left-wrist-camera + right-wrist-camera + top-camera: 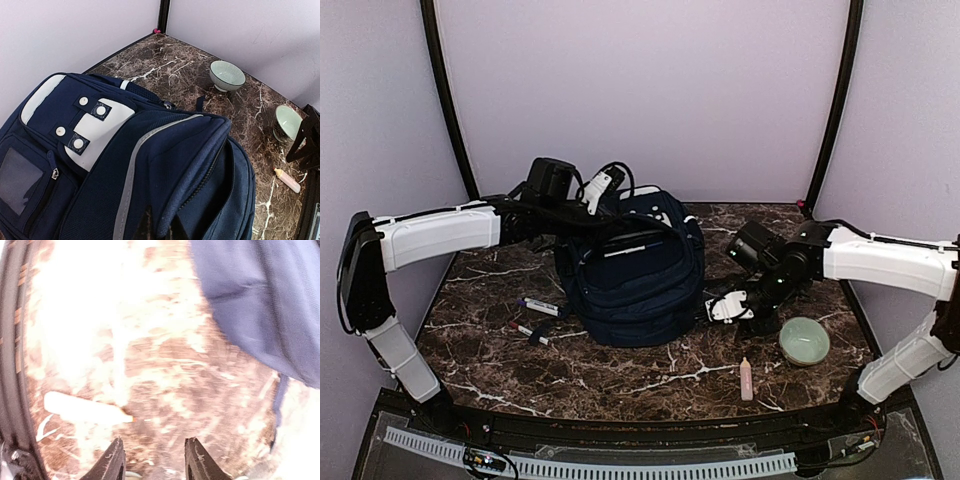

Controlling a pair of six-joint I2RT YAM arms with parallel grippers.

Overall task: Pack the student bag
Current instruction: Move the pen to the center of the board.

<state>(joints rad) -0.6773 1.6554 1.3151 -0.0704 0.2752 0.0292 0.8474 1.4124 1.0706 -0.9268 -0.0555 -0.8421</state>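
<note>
Student bag (635, 275): navy, sitting mid-tabletop (620, 385) between the two arms; its main zip compartment gapes at the top
Left gripper (603, 195): at the bag's upper rear edge; pressed together, by the look of it pinching the fabric rim of the opening; the pinch sits at the very bottom of the left wrist view, so I judge rather than see it
Right gripper (155, 442): low over the tabletop just right of the bag; fingers spread, nothing between them
Tube (746, 378): pale pink, lying flat; nearer the front edge than the right gripper and apart from it; long axis roughly front to back from above; crosswise and left of the fingers in the right wrist view
Nearer arm: the right, plainly; the left is occupied at the bag
Coming move, my guess: the right gripper turns to straddle the tube's narrow width
Bowl (804, 340): pale green, right of that gripper; second bowl (227, 75) farther back
Markers (542, 308): two, left of the bag
Writing: none readable; the white patch with snap tabs and the clear window pocket show no text
</note>
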